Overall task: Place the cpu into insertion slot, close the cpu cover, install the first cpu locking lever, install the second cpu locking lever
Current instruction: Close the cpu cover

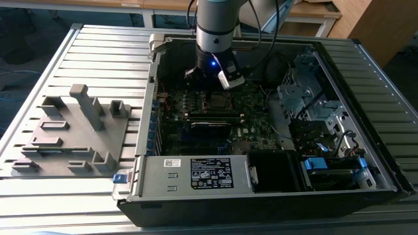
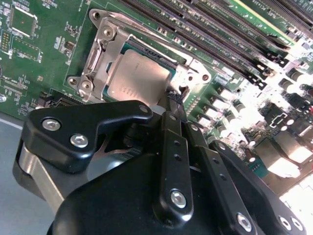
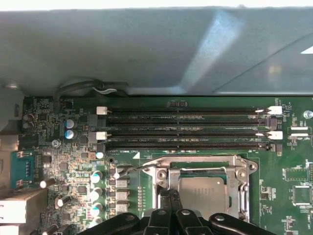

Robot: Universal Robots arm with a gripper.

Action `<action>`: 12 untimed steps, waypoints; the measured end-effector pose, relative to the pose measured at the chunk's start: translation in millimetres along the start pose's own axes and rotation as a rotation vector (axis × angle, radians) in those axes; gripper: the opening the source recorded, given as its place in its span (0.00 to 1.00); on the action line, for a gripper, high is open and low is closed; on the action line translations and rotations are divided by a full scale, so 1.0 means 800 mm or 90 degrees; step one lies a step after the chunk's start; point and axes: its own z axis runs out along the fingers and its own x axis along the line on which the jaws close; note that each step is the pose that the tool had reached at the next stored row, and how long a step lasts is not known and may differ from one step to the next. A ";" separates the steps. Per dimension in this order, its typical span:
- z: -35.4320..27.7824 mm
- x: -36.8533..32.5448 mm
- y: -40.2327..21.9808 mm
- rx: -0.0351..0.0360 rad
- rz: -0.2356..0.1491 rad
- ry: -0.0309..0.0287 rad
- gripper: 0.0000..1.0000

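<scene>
Lever work is, I judge, the step in hand. In the second wrist view the cpu (image 2: 139, 78) lies flat in the insertion slot (image 2: 146, 51). The cpu cover (image 2: 99, 56) looks folded down around it, its window framing the silvery face. The gripper (image 2: 174, 100) hangs just beside the slot, at the cover's edge, with its fingers pressed together (whether they nip anything thin between them I cannot tell).

To my mind this step calls for a small, sure sweep on a thin springy wire, with the tips kept off the cover and clear of the chip's face. A slip there could scrape the board around the slot.

The first wrist view gives me what the second does not: what I take for a thin wire lever (image 3: 133, 168) running out from the slot's corner, and the memory slots (image 3: 186, 132) lying just beyond the slot. The exterior view adds the wider setting. There the arm (image 1: 216, 19) stands upright over the slot inside the open computer case (image 1: 261, 208), and a grey fixture plate (image 1: 72, 132) sits well apart from the slot, outside the case.
</scene>
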 end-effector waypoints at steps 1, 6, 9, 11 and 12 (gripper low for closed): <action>0.0005 0.0001 0.0000 0.0000 0.000 0.0000 0.11; 0.0032 0.0011 -0.0001 0.0000 0.000 0.0000 0.11; 0.0045 0.0016 -0.0002 0.0001 0.000 0.0000 0.11; 0.0052 0.0019 -0.0002 0.0000 0.000 0.0000 0.11; 0.0056 0.0021 -0.0002 0.0000 0.000 0.0000 0.11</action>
